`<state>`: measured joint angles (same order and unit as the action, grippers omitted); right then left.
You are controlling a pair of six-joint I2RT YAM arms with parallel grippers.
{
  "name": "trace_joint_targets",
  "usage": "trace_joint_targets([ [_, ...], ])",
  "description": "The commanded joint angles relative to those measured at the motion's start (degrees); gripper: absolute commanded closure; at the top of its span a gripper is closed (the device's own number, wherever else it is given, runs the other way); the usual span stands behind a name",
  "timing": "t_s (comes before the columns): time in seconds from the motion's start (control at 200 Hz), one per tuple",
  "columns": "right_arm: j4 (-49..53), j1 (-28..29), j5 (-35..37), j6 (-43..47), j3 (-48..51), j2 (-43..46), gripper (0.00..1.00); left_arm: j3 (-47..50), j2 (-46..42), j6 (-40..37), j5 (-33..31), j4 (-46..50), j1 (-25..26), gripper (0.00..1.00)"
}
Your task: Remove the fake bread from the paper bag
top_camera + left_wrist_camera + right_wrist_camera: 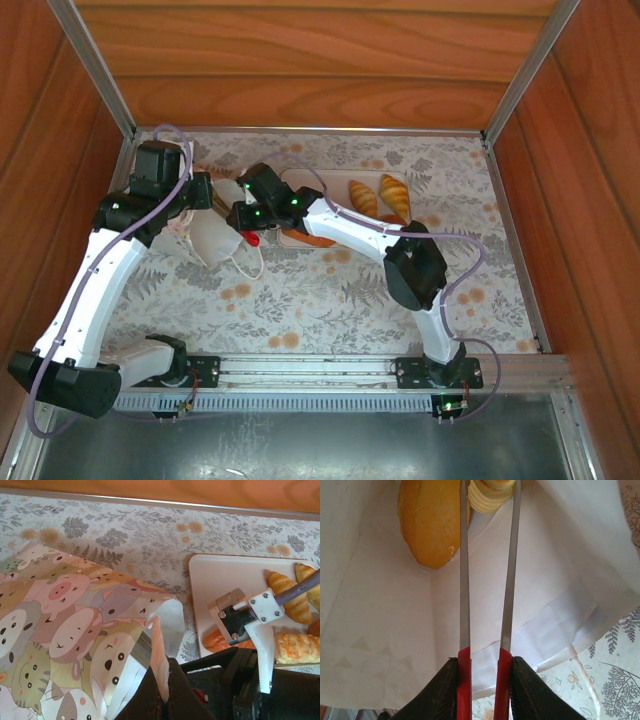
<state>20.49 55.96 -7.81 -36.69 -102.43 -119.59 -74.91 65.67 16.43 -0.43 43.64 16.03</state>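
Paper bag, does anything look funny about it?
Yes. The paper bag lies tipped on its side on the table instead of standing. The left gripper pinches its handle, and the right gripper grips a fake bread inside.

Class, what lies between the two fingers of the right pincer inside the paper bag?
Right wrist view: a pale ridged bread piece sits between the tips of the right pincer; lower down, bare paper bag.

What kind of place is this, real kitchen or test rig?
Likely a staged robot test cell: wood-panelled walls box in a floral tablecloth, a metal mounting rail fronts it, and fake bread sits on a tray.
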Motion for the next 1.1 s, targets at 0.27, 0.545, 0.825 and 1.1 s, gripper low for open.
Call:
trace_joint_targets([
  [0.27, 0.3, 1.4, -4.3, 3.9, 5.7, 9.3, 0.71, 0.2, -0.6, 0.9, -1.3, -0.7, -0.4, 1.00],
  [0.545, 2.4, 1.4, -5.2, 5.1, 6.9, 10.1, 0.71, -0.1, -0.3, 0.8, -1.7, -0.7, -0.4, 1.00],
  [0.825, 1.6, 1.4, -6.6, 4.6, 7.7, 11.6, 0.71, 0.2, -0.5, 0.8, -2.0, -0.7, -0.4, 1.00],
  [1.1, 2.5, 1.4, -7.4, 5.2, 8.0, 12.1, 0.71, -0.4, 0.1, 0.8, -1.7, -0.7, -0.4, 1.00],
])
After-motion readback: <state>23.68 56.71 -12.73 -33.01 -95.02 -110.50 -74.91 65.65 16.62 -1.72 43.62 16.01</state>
